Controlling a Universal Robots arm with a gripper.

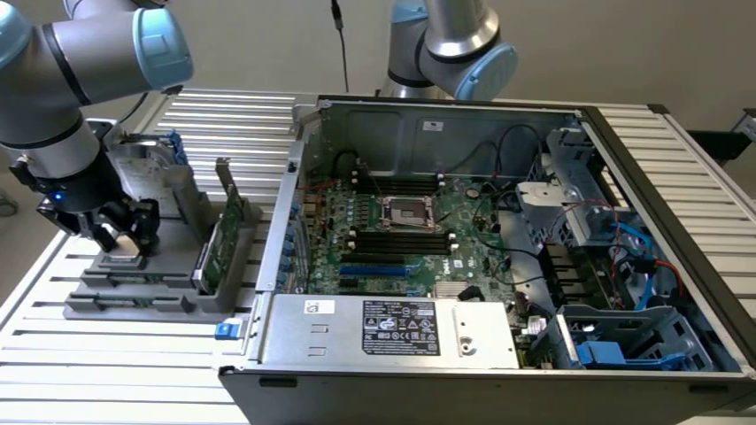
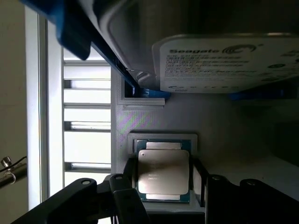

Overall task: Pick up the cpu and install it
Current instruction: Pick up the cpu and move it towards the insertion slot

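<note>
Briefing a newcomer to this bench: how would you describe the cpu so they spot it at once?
On the slatted table, at the exterior view's left of the open computer case, stands a grey holder block. The cpu lies flat in its square recess, under the gripper. It is small, square and silvery, unlike the big labelled hard drive and the upright green card.

The brand name Seagate stands on the white label point(image 2: 224, 63) of the hard drive point(image 2: 140, 28); the finer lines beneath it are illegible. Faint print on the cpu point(image 2: 163, 172) and the stickers point(image 1: 402, 329) on the power supply point(image 1: 343, 343) cannot be made out.
</note>
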